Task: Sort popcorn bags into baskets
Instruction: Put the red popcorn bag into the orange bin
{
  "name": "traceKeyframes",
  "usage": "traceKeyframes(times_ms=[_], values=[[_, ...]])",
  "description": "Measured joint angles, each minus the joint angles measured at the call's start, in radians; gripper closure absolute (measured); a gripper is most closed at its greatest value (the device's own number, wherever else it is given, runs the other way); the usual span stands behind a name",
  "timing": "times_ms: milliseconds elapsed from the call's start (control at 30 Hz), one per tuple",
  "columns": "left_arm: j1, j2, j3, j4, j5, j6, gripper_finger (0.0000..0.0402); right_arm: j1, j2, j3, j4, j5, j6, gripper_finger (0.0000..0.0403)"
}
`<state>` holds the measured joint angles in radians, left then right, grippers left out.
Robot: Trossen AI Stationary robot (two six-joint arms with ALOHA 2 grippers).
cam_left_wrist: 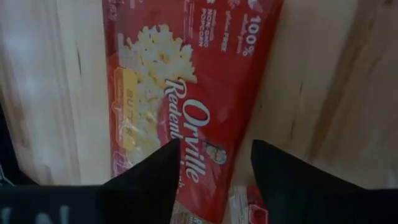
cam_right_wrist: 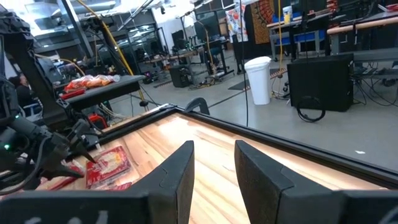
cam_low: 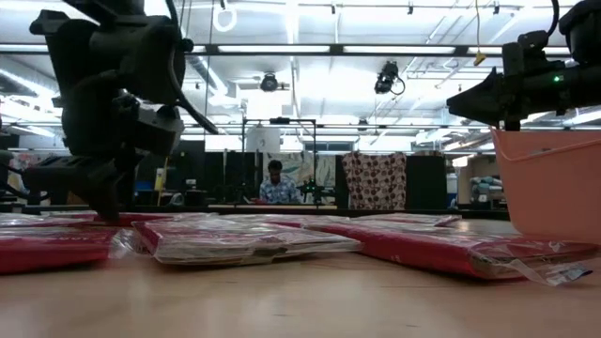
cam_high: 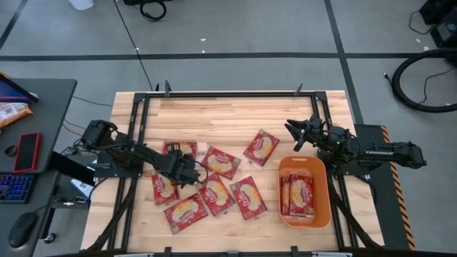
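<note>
Several red popcorn bags (cam_high: pixel 216 194) lie flat on the wooden table, spread out and partly overlapping. More bags (cam_high: pixel 300 194) lie inside the orange basket (cam_high: pixel 323 214) at the right. My left gripper (cam_high: pixel 191 173) is low over the middle of the spread, open. In its wrist view its fingers stand on either side of one bag's right edge. My right gripper (cam_high: pixel 295 133) hovers above the table just beyond the basket's far wall, open and holding nothing (cam_right_wrist: pixel 214 168). The low view shows it just above the level of the basket's rim. My left gripper (cam_left_wrist: pixel 214 168) comes down at a slant from the table's left, its fingers (cam_left_wrist: pixel 149 183) straddling the edge of a flat-lying bag. I cannot tell whether the fingertips touch the bag.
A black metal frame (cam_high: pixel 214 95) runs around the table. Bare wood lies along the far side (cam_high: pixel 228 118). A dark side table at the left holds a keyboard, a red phone (cam_high: pixel 28 151) and an orange-and-white snack bag (cam_high: pixel 11 112). A person (cam_low: pixel 275 183) sits far behind.
</note>
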<state>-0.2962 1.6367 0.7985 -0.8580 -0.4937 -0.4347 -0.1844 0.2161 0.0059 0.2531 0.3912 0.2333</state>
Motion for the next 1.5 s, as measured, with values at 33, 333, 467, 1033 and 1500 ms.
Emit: traceKeyframes(times_ms=[33, 333, 467, 1033, 1500], values=[[0.000, 0.000, -0.005, 0.004, 0.001, 0.000, 0.0221, 0.000, 0.000, 0.000, 0.001, 0.000, 0.000, 0.0282], [0.000, -0.001, -0.053, 0.060, 0.039, -0.033, 0.0339, 0.000, 0.000, 0.000, 0.000, 0.000, 0.000, 0.0282], [0.008, -0.001, -0.035, 0.046, 0.052, -0.031, 0.0391, 0.000, 0.000, 0.000, 0.000, 0.000, 0.000, 0.0282], [0.124, 0.002, 0.383, -0.266, 0.038, 0.250, 0.0400, 0.000, 0.000, 0.000, 0.000, 0.000, 0.000, 0.0282], [0.100, 0.002, 0.525, 0.102, -0.057, 0.506, 0.0401, 0.000, 0.000, 0.000, 0.000, 0.000, 0.000, 0.0282]])
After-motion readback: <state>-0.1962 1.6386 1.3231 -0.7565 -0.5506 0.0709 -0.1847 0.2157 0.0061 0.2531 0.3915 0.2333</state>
